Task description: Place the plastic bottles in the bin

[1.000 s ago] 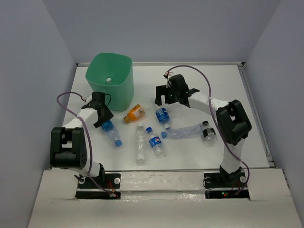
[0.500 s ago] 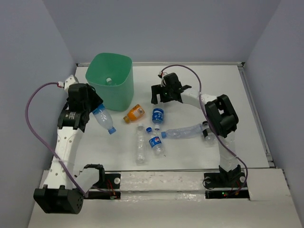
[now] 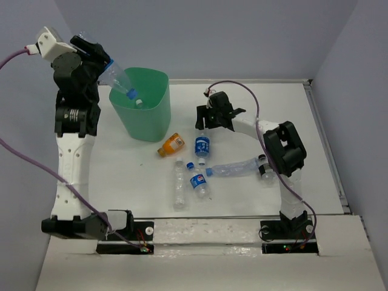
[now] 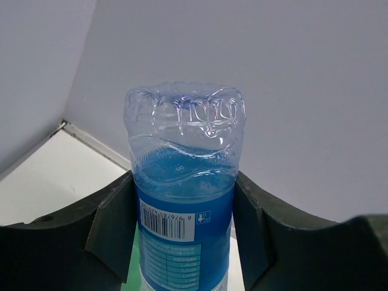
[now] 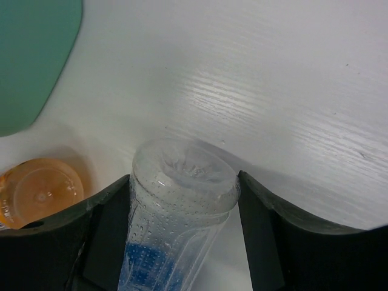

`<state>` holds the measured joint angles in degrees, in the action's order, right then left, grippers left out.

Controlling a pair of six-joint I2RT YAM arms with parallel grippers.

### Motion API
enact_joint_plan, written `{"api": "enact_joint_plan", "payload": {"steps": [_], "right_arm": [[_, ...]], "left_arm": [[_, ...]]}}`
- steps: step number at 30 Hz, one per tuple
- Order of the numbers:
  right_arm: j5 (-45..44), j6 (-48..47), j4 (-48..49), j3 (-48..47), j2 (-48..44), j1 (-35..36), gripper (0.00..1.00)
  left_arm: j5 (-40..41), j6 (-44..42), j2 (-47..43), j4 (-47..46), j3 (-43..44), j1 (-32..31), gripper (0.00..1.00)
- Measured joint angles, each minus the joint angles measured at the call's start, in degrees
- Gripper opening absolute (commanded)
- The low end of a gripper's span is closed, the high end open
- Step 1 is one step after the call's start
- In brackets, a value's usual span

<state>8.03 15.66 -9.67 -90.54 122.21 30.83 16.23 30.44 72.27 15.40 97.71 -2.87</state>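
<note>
bottles (image 3: 198, 180) clustered mid-table beside bin (image 3: 151, 121), bare table (image 3: 303, 121) along the right edge

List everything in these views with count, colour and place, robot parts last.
bin: one, mint green, far left of the table
table: one, white
raised bottle: one, clear with blue label, tilted cap-down over the bin
bottle in the bin: one, white cap showing
orange bottle: one, lying just in front of the bin
blue-label bottle: one, table centre
small blue-capped bottle: one, near centre
plain clear bottle: one, beside it
crushed bottle: one, clear, lying right of centre
black-capped bottle: one, at its right end
left end effector: black, gripping the raised bottle
right end effector: black, gripping the blue-label bottle
</note>
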Motion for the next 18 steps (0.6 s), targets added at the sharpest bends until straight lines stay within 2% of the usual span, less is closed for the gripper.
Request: {"api": "enact_joint_plan", "payload": {"steps": [7, 9, 10, 11, 12, 15, 18], "right_arm": [[-2.62, -0.04, 2.19, 3.30, -10.51, 0.00, 0.45], [-3.19, -0.07, 2.78, 3.41, -13.16, 0.00, 0.44], [-3.45, -0.07, 3.50, 3.41, -14.97, 0.00, 0.44], [-3.67, -0.04, 4.17, 3.41, -16.35, 0.00, 0.44], [-3.80, -0.04, 4.90, 3.39, -18.14, 0.00, 0.43], [-3.76, 0.00, 6.16, 3.15, -20.94, 0.00, 0.43], [-3.74, 0.02, 7.54, 0.09, -21.55, 0.02, 0.43]], "left_arm": [[5.07, -3.19, 16.35, -7.30, 1.64, -0.13, 0.51], [6.10, -4.63, 19.45, -8.02, 1.20, -0.24, 0.58], [6.56, -5.35, 20.79, -8.50, 1.20, -0.44, 0.65], [6.84, -6.08, 21.68, -9.09, 1.20, -0.57, 0.80], [7.10, -6.86, 22.12, -9.66, 1.18, -0.70, 0.85], [7.91, -9.07, 21.99, -11.54, 1.11, -1.55, 0.94], [7.74, -10.64, 20.28, -13.60, 1.11, -2.82, 0.97]]}}
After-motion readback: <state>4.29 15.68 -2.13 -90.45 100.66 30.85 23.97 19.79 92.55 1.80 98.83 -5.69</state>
